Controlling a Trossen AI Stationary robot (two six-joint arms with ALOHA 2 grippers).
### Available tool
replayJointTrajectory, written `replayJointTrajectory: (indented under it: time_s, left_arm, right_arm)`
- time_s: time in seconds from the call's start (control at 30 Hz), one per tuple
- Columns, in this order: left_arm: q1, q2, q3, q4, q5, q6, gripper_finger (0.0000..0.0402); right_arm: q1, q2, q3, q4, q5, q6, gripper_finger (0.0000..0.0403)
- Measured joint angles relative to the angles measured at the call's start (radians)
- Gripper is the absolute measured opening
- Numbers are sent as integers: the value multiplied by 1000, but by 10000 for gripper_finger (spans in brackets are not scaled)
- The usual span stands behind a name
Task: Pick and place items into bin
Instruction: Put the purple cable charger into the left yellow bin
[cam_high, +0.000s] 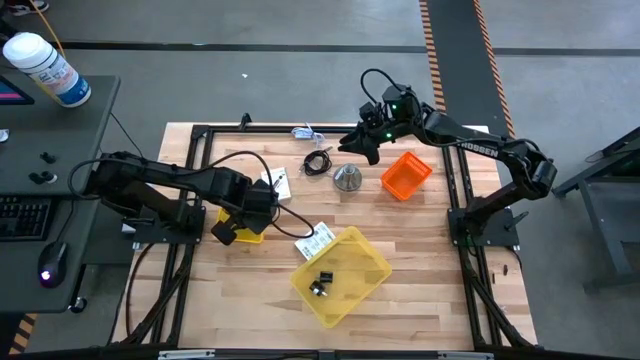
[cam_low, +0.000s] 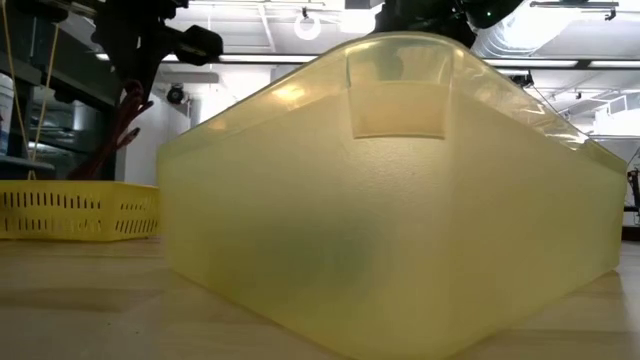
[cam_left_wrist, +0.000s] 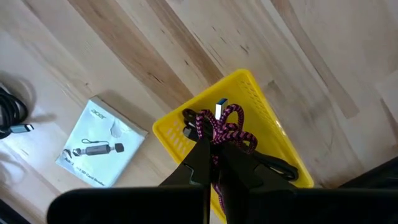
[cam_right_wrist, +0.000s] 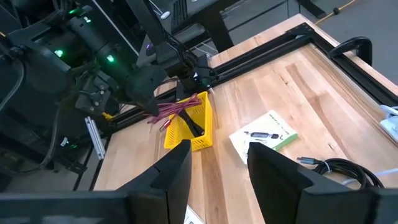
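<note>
Low view mostly blocked by yellow bin

Low view: big yellow bin (cam_low: 400, 200) fills frame, contents hidden; arms cut off at top. High view shows bin (cam_high: 365, 262) w/ small black clip (cam_high: 321, 282) inside; white label card (cam_high: 314, 242) touching its rim. Left end effector (cam_left_wrist: 214, 163), left of bin, pinched shut on purple braided cable (cam_left_wrist: 225, 127) over small yellow basket (cam_left_wrist: 267, 112). Right end effector (cam_right_wrist: 217, 165), beyond bin, fingers apart, holding nothing. Coiled black cable (cam_high: 318, 162) & silver cone (cam_high: 347, 178) lie beyond bin on surface (cam_high: 440, 290). Orange tray (cam_high: 405, 175) looks empty.
</note>
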Motion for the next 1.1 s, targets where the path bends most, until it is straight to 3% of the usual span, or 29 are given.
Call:
replayJointTrajectory:
  time_s: [0.9, 1.1]
  left_arm:
    - [0, 0, -99, 71, 27, -4, 0]
    - [0, 0, -99, 75, 35, -27, 19]
  right_arm:
    - [0, 0, 0, 0, 1, 0, 147]
    - [0, 0, 0, -1, 1, 0, 149]
